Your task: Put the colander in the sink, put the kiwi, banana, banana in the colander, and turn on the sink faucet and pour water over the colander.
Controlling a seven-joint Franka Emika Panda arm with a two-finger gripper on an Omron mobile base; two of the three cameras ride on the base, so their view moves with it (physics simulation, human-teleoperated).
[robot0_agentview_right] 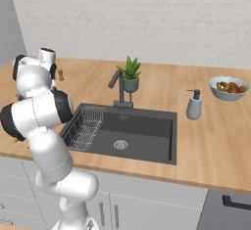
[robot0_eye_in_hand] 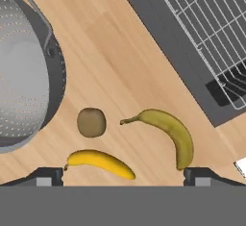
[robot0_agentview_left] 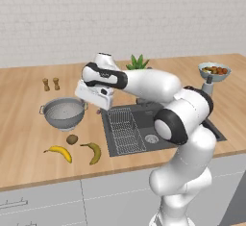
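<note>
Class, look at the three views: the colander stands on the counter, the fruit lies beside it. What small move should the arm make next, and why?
Probably swing the open gripper over to the colander and lower toward its rim. The colander stands empty on the counter left of the sink, and the kiwi and two bananas lie on the wood, so the colander likely goes first.

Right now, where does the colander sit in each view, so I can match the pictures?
Left base view: colander on the counter, left of the sink, above the kiwi.
Right base view: not in this picture.
Hand view: colander at the left edge, above the kiwi.
Shared landmark: the wire rack in the sink.
</note>
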